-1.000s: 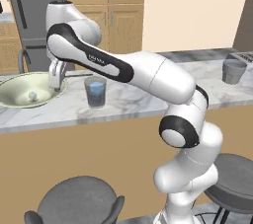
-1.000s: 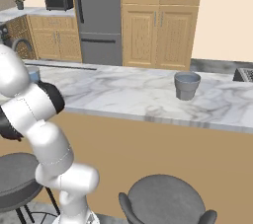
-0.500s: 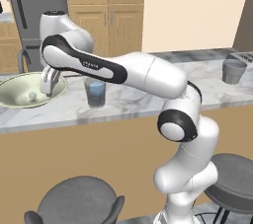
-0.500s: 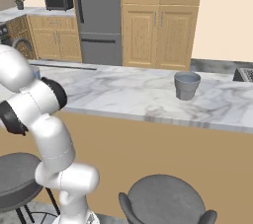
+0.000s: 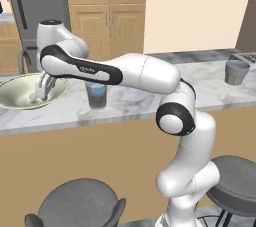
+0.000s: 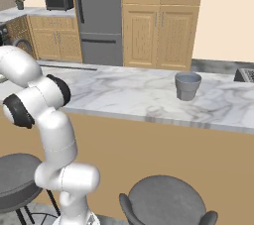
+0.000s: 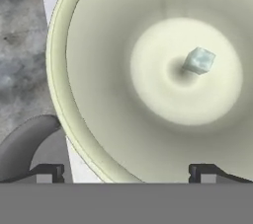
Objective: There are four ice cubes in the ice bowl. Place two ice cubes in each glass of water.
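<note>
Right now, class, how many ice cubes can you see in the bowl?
1. One ice cube lies near the middle of the bowl, seen from the hand; part of the bowl is out of frame, so others may be hidden.

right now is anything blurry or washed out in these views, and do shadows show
Hand view: ice bowl soft-edged, its centre glaring pale, faint shadow beside the ice cube. Left base view: flat, even light, slightly soft render. Right base view: the glass casts little shadow on the marble counter.

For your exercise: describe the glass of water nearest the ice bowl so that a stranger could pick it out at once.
Start at the long marble counter. At one end sits the wide yellowish-green ice bowl; the glass stands just beside it. Blue water shows inside, unlike the other tumbler far down the counter.
</note>
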